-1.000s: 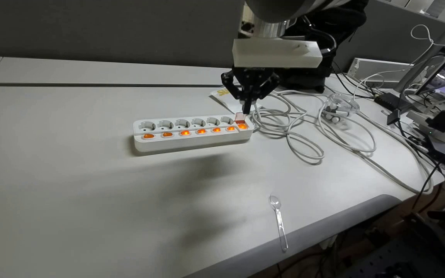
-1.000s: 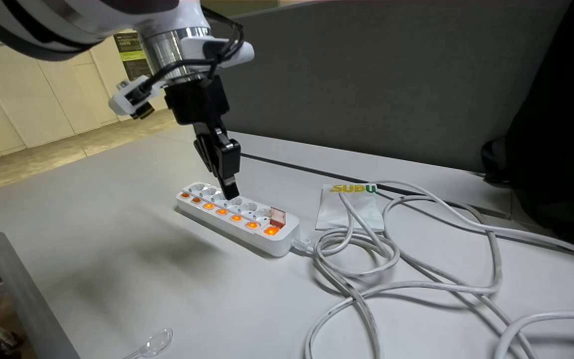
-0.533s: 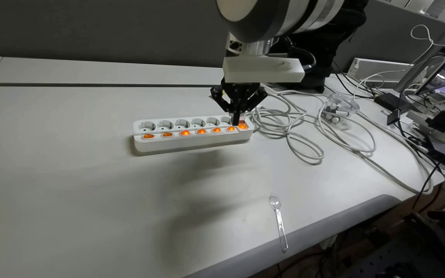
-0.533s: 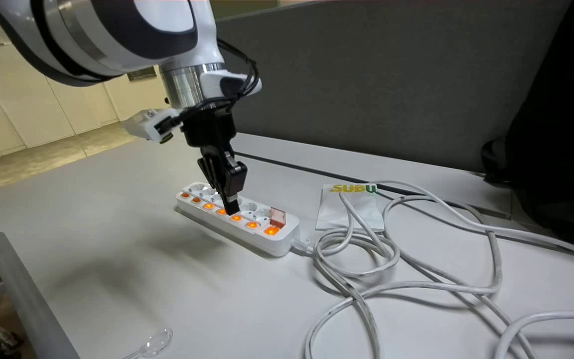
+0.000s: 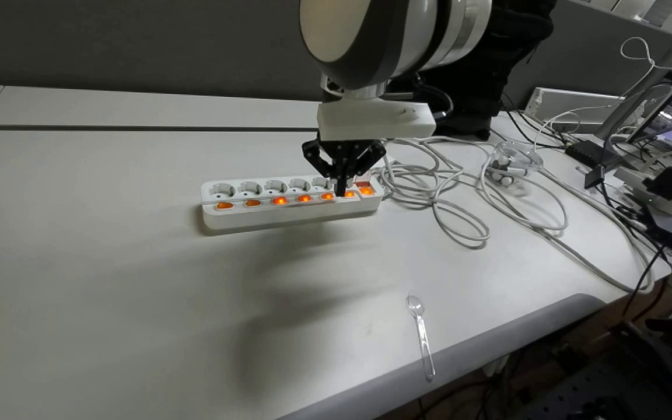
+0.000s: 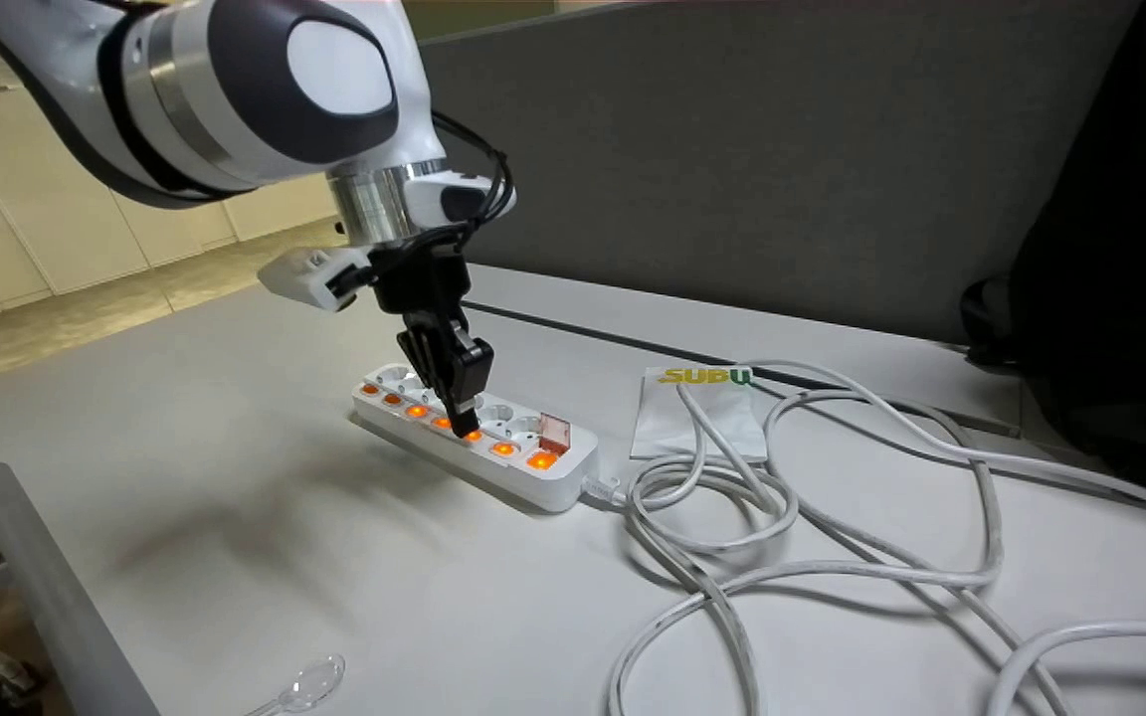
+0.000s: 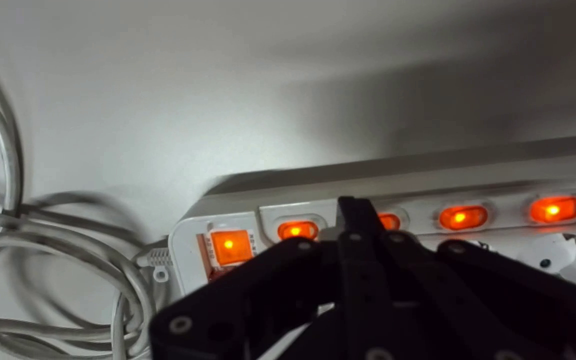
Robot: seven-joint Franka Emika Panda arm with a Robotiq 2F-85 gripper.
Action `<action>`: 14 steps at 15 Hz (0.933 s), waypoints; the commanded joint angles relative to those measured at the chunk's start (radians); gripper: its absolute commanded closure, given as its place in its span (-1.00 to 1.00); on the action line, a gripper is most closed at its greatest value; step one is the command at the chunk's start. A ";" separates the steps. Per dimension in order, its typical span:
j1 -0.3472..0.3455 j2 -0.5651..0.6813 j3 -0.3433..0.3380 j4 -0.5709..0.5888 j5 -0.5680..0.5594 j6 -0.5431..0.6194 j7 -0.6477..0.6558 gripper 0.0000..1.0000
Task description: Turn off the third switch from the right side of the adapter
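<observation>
1. A long white power strip [image 5: 277, 216] lies on the desk [image 5: 108, 291]; its top carries a row of round sockets [image 5: 249, 188], with orange-red switches lined up along one long edge.
2. The third rocker switch [image 7: 390, 221], counted from the cable end, is lit; in the wrist view the fingers cover part of it.
3. Beside it, on the side toward the cable, the second rocker switch [image 7: 298, 230] shows whole and glowing.
4. At the cable end sits a larger square switch [image 7: 231, 246], also lit, with a see-through reddish cover [image 6: 555, 433] standing raised next to it.
5. Five switches glow in both exterior views; the two farthest from the cable look dull.
6. The Robotiq gripper [image 5: 340, 192] points down at the strip, its tips, in the wrist view, between the second and third switches.
7. The fingers [image 6: 466, 423] are drawn together into one narrow point; I cannot tell whether they touch the strip.
8. A grey cable [image 7: 12, 170] lies in loose loops at the strip's end, partly over a flat white wrapper or napkin [image 6: 663, 423], I cannot tell which, printed "SUBU".
9. A clear plastic spoon [image 5: 422, 337] lies well apart from the strip, its handle reaching the desk's edge band.
</observation>
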 commanded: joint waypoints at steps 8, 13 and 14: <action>0.038 0.068 -0.037 0.063 0.041 0.014 -0.018 1.00; 0.038 0.082 -0.037 0.070 0.055 0.011 -0.021 1.00; 0.040 0.086 -0.039 0.072 0.055 0.011 -0.018 1.00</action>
